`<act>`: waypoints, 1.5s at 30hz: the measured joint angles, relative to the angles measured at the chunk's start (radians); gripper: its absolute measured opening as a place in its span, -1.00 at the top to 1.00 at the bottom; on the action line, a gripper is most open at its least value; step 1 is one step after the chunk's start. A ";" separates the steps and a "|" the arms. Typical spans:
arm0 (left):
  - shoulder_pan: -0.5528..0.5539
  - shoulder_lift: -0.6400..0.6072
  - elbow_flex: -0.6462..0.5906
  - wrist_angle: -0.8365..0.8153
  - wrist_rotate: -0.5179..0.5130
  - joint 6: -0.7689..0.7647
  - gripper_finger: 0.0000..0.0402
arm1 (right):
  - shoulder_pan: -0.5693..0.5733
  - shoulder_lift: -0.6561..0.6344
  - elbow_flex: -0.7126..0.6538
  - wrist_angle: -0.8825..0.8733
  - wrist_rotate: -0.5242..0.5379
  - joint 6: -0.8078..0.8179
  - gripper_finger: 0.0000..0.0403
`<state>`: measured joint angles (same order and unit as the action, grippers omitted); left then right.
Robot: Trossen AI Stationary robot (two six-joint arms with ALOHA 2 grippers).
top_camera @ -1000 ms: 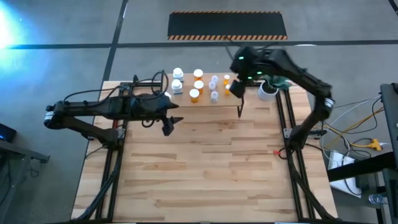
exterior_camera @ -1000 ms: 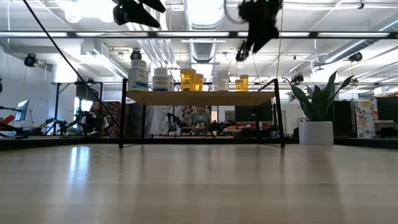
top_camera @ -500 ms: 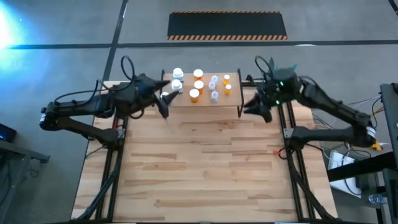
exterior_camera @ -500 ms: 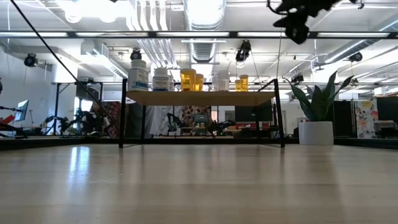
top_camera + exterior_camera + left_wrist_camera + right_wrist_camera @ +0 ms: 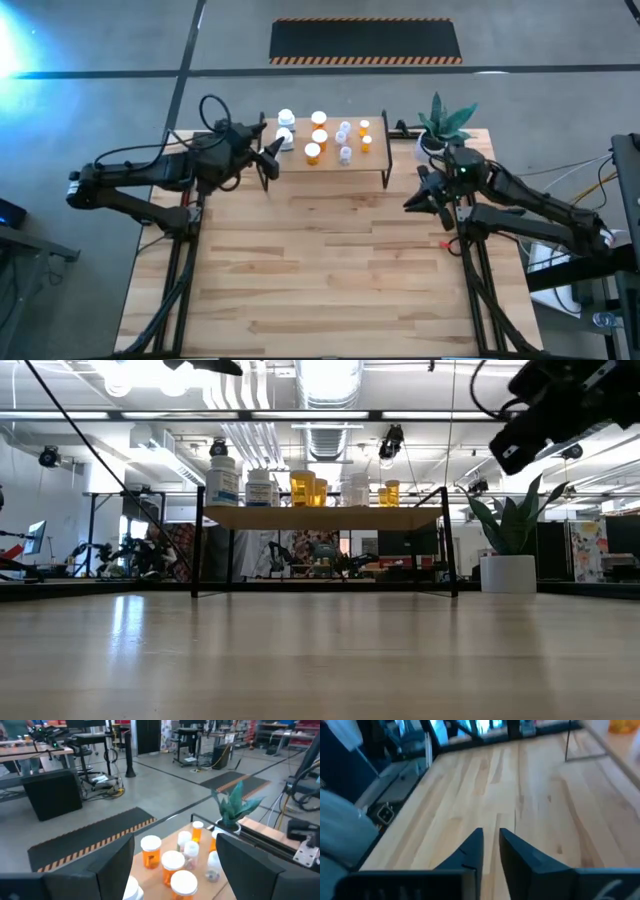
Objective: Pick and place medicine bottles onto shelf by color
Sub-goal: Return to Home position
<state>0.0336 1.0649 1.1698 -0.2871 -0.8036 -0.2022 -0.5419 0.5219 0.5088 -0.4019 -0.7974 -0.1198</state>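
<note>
The shelf, a light-wood board on black legs, stands at the table's far edge and also shows in the low view. On it stand the medicine bottles: three white at its left, three orange beside them, small pale ones, and two small orange at the right. My left gripper hangs open and empty by the shelf's left end; in the left wrist view the bottles show between its fingers. My right gripper is shut and empty above the table's right side, as the right wrist view shows.
A white pot with a green plant stands at the far right corner, right of the shelf, and shows in the low view. Bare plank tabletop lies in front of the shelf.
My right gripper has drawn away from the shelf's right end, going toward the table's right edge and near side and turning to point left across the table. My left gripper has gone toward the far edge, up to the shelf's left end. The bottles have stayed in place.
</note>
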 joint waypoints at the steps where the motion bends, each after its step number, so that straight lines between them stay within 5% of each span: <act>1: 0.000 0.007 0.000 0.000 0.000 0.000 -0.32 | 0.000 -0.032 -0.025 0.023 -0.002 0.014 0.77; 8: 0.000 0.056 -0.001 0.048 -0.091 -0.003 -0.32 | 0.000 -0.305 -0.207 0.217 -0.004 0.318 0.95; 13: 0.000 0.076 0.000 0.081 -0.233 -0.004 -0.32 | 0.019 -0.521 -0.317 0.328 0.125 0.509 0.96; 24: 0.025 0.052 -0.002 0.093 -0.314 -0.080 -0.32 | 0.147 -0.522 -0.497 0.604 0.454 0.552 0.96; 34: 0.026 0.051 -0.010 0.091 -0.309 -0.082 -0.32 | 0.281 -0.509 -0.497 0.490 0.515 0.443 0.96; 39: 0.026 0.051 -0.013 0.092 -0.309 -0.088 -0.32 | 0.343 -0.512 -0.498 0.440 0.686 0.386 0.96; 45: 0.026 0.051 -0.015 0.085 -0.292 -0.134 -0.32 | 0.354 -0.499 -0.498 0.425 0.720 0.354 0.96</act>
<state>0.0597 1.1156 1.1550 -0.2017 -1.0952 -0.3361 -0.1875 0.0224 0.0113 0.0231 -0.0776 0.2342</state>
